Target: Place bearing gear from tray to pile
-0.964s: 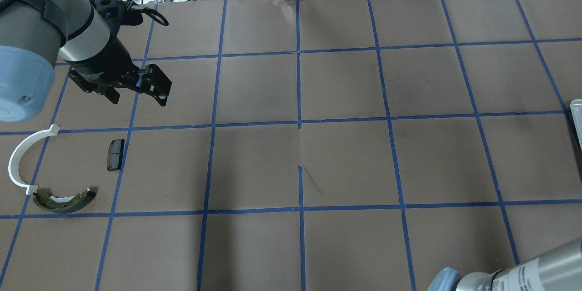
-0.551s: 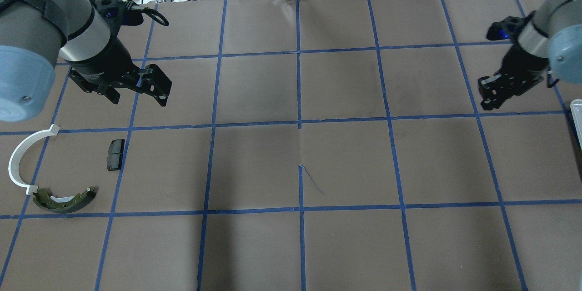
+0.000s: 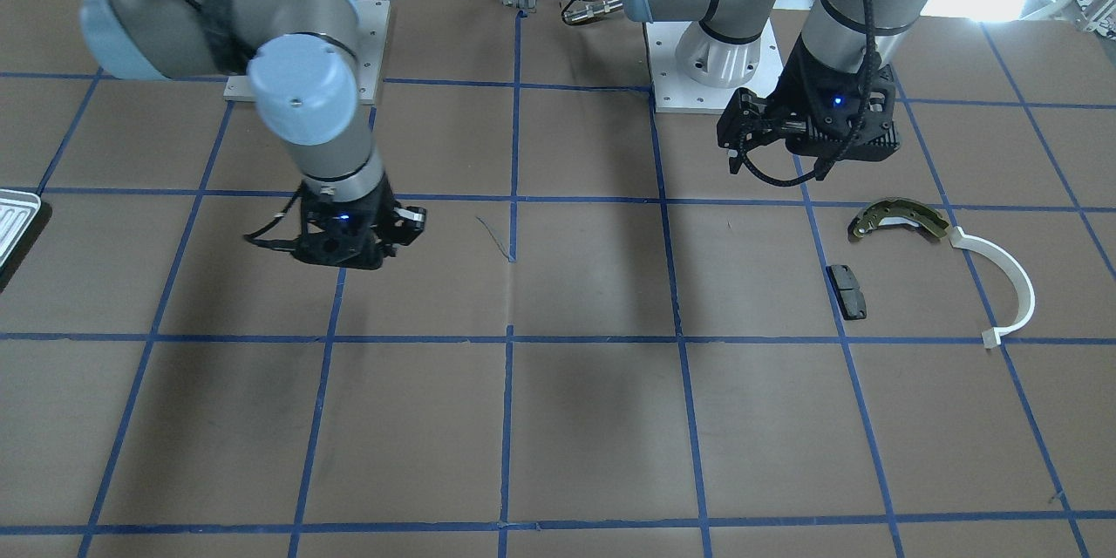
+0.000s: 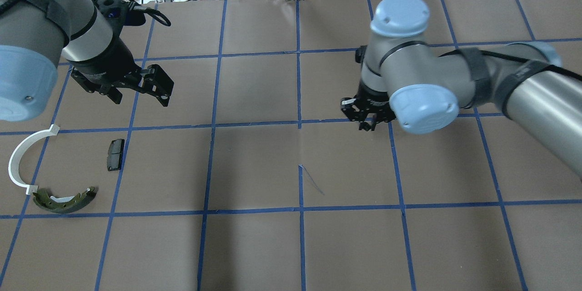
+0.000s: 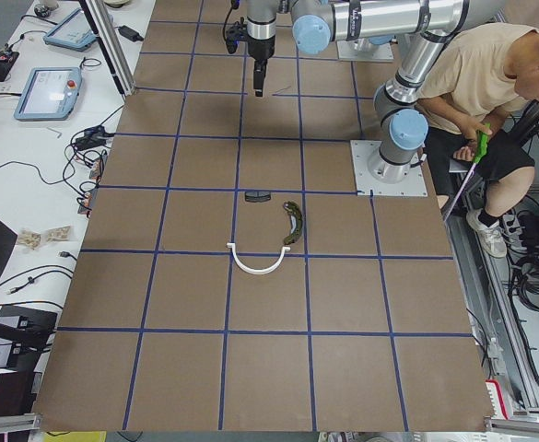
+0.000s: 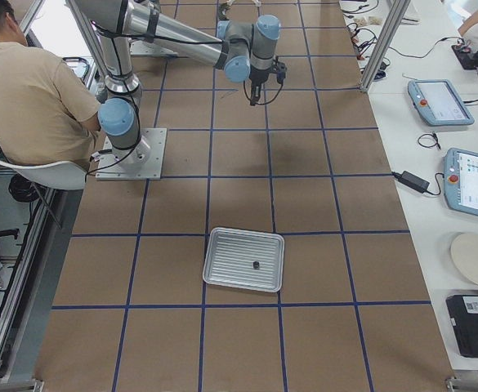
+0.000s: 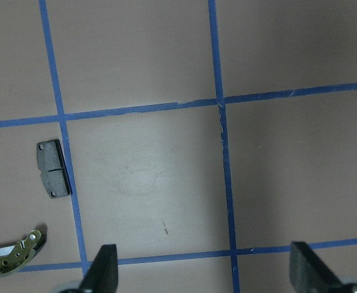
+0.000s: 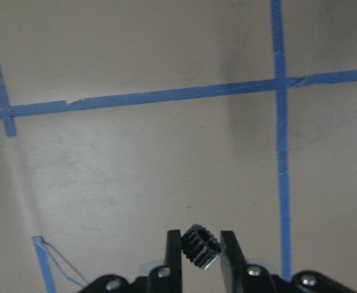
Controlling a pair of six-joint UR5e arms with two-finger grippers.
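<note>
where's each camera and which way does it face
Overhead: behind the robot, looking forward and down; left gripper at left, right gripper at right.
Front-facing: across the table, facing the robot; sides mirrored.
Exterior left: table end by the bronze shoe, looking along it; left arm nearest.
Exterior right: opposite end, by the tray; right arm nearest.
Left wrist: down between its fingertips at bare table, the black pad off to the left.
Right wrist: down at its clamped gear.
Shared: overhead and front-facing show shoe and pad.
</note>
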